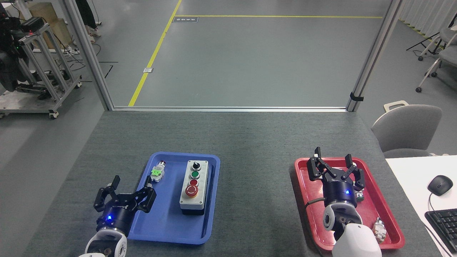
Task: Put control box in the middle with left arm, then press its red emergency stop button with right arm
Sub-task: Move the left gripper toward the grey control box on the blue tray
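Between the blue tray (157, 228) and red tray (389, 228), bare tabletop (257, 185) is left free. Inside the blue tray the control box (194, 187) is seen. Both the left gripper (123, 196) and right gripper (335, 167) are held spread open, empty.

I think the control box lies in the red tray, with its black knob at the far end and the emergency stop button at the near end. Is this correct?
Not quite. In the head view the control box lies in the blue tray, not the red tray. The rest holds: its black knob is at the far end and the emergency stop button at the near end.
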You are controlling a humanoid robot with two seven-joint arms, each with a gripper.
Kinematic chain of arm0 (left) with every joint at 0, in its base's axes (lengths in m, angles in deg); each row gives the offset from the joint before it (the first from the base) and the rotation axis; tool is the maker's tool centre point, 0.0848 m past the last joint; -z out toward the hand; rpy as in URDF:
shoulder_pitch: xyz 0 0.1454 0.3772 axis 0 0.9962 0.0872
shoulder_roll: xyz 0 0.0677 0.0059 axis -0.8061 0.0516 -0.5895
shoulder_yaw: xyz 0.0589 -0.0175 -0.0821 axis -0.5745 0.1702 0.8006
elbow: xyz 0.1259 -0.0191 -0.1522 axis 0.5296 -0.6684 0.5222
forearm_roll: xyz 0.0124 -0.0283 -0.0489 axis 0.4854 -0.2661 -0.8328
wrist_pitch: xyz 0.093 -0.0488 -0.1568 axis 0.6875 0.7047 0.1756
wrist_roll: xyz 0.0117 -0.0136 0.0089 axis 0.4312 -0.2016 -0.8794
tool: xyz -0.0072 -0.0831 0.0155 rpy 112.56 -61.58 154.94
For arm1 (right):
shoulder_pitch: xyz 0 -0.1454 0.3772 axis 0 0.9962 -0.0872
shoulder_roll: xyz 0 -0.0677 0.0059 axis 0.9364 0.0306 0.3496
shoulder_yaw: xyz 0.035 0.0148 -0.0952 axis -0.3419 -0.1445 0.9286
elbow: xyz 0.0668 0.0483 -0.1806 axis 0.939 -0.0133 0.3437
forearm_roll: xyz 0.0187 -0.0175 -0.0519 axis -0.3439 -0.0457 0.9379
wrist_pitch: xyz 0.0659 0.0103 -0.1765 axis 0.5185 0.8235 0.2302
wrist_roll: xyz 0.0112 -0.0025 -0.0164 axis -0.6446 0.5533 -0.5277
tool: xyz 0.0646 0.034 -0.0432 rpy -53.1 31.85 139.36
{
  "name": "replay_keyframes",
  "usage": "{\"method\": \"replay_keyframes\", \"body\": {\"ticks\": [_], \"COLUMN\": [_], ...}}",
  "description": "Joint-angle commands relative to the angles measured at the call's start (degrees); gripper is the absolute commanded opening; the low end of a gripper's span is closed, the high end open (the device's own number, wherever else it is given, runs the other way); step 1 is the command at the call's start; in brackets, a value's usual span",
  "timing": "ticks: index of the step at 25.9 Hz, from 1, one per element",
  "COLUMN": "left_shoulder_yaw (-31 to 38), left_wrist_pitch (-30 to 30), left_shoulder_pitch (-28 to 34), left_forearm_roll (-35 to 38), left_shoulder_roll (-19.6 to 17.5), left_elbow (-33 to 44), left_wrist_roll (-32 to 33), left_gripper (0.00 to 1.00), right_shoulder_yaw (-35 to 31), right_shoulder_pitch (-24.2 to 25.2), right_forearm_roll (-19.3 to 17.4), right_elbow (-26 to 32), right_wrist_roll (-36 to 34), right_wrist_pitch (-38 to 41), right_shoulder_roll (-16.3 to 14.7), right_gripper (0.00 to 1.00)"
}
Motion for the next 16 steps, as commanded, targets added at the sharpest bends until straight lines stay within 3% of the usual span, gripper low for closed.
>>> {"method": "replay_keyframes", "body": {"ticks": [1, 4, 12, 14, 16], "left_shoulder_yaw": [0.05, 1.20, 1.37, 1.20, 0.93], "left_wrist_pitch": [0.07, 0.24, -0.81, -2.74, -8.46], "left_shoulder_pitch": [-0.47, -0.47, 1.02, 2.78, 6.30], "left_forearm_roll": [0.08, -0.62, -4.58, -4.93, -4.93], "left_shoulder_roll": [-0.15, 0.38, 0.47, 0.47, 0.73], "left_elbow": [1.14, 2.11, 5.71, 8.17, 11.16], "left_wrist_roll": [-0.61, -3.95, -4.30, -4.39, -4.57], "left_gripper": [0.99, 0.99, 0.99, 0.99, 0.99], "right_shoulder_yaw": [-0.01, -0.01, -0.01, -0.01, -0.01], "right_shoulder_pitch": [0.00, 0.00, 0.00, 0.00, 0.00], "right_forearm_roll": [-0.72, -0.90, -0.90, -0.90, -0.90], "right_elbow": [0.00, 0.00, 0.00, 0.00, 0.00], "right_wrist_roll": [0.06, 0.06, 0.06, 0.06, 0.06], "right_wrist_pitch": [-0.06, -0.06, -0.06, -0.06, -0.06], "right_shoulder_roll": [-0.02, -0.11, -0.20, -0.20, -0.20], "right_gripper": [1.00, 1.00, 1.00, 1.00, 1.00]}}
